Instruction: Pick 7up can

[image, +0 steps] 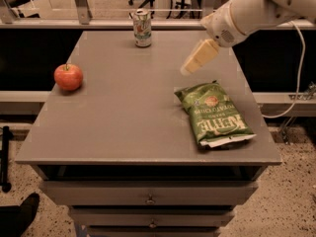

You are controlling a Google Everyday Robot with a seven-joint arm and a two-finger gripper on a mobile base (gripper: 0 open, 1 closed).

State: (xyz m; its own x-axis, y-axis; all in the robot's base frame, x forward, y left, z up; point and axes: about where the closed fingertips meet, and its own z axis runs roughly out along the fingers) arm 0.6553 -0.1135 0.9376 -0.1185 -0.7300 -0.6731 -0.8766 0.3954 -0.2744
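Note:
The 7up can [142,28] stands upright at the far edge of the grey table [123,117], a little left of its middle. It has a silvery-white and green body and a silver top. My gripper [190,67] hangs in the air over the right half of the table, on a white arm that comes in from the upper right. It is to the right of the can and nearer to me, well apart from it, and above the far end of the chip bag. It holds nothing.
A red apple [68,76] sits near the table's left edge. A flat green chip bag [213,114] lies on the right side. Drawers are below the tabletop. A rail and chair legs stand behind the table.

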